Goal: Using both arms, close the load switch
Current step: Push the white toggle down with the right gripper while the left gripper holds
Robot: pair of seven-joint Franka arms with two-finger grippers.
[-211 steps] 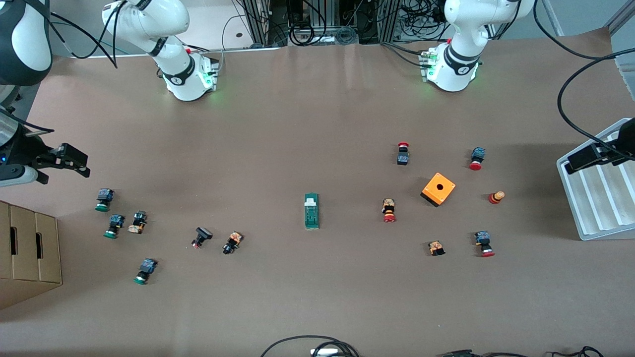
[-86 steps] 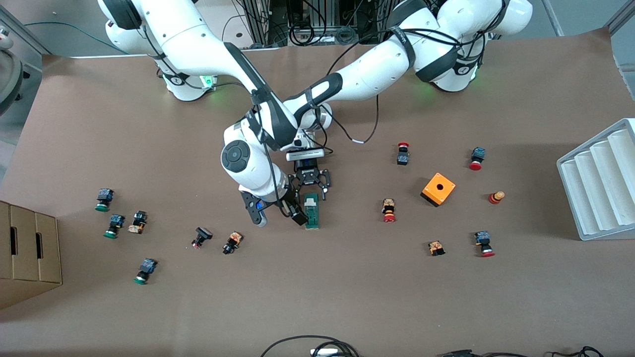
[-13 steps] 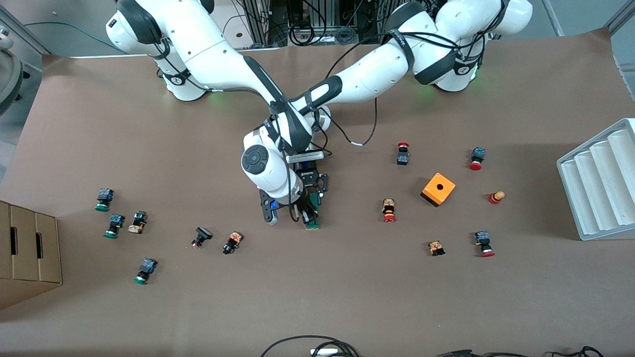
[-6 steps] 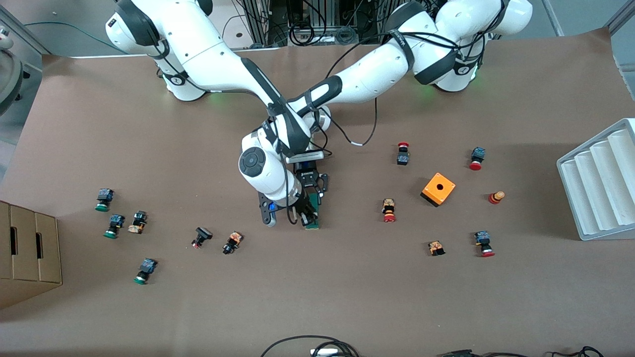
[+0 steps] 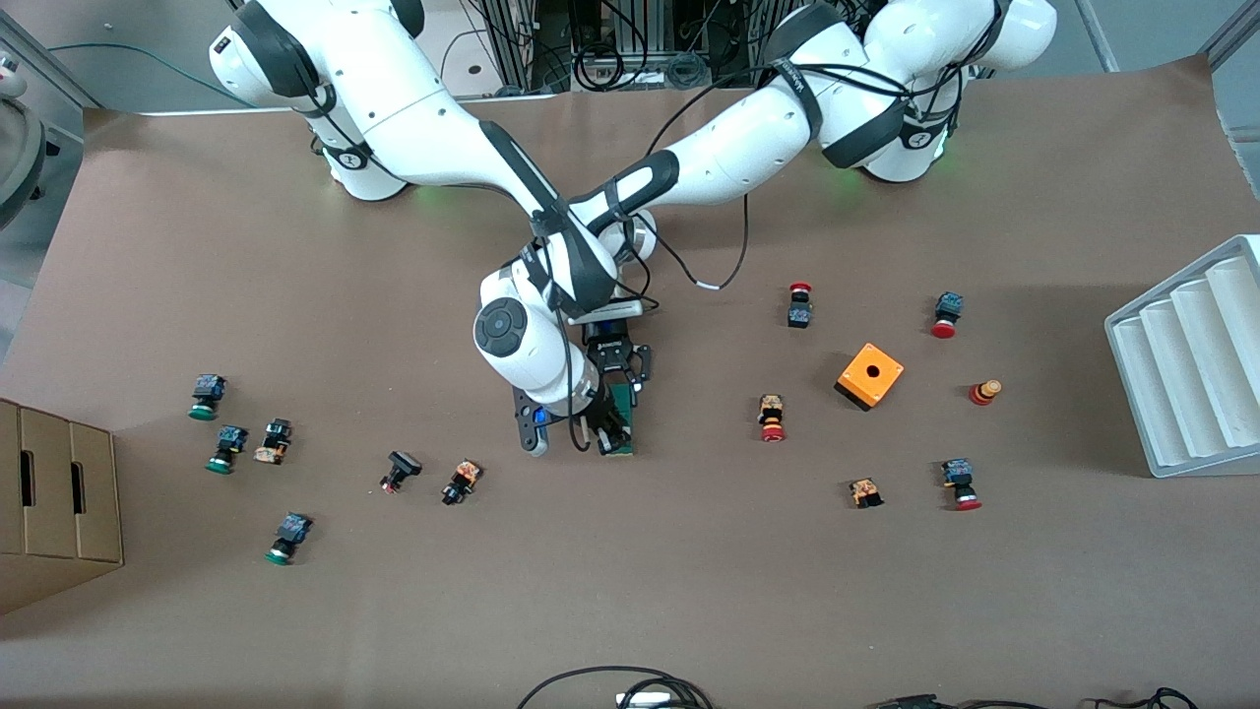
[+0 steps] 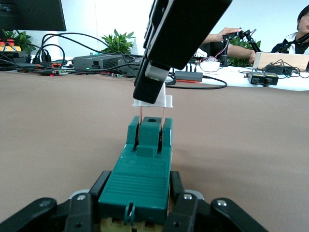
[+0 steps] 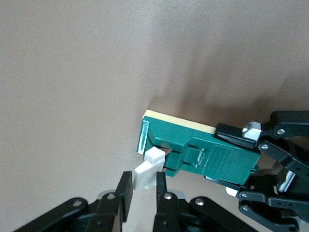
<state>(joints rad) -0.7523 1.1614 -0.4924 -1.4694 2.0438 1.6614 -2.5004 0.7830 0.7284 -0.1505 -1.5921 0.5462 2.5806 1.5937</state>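
Observation:
The green load switch (image 5: 624, 404) lies on the brown table near its middle. My left gripper (image 5: 620, 376) is shut on the switch's green body (image 6: 145, 164), at the end farther from the front camera, with a finger (image 6: 99, 186) on each side. My right gripper (image 5: 602, 430) is shut on the white sliding piece (image 7: 148, 170) at the switch's nearer end. In the left wrist view that white piece (image 6: 153, 100) stands raised above the body on two copper blades. In the right wrist view the right gripper (image 7: 143, 187) pinches the piece beside the green body (image 7: 217, 162).
An orange box with a hole (image 5: 870, 375) and several small push buttons (image 5: 772, 418) lie toward the left arm's end. More buttons (image 5: 461, 482) lie toward the right arm's end. A white ribbed tray (image 5: 1186, 364) and a cardboard box (image 5: 54, 492) stand at the table's ends.
The right arm's wrist and gripper have moved far down and across to the switch, and the gripper has shut on the white piece. The left arm has also moved far down and across to the switch.

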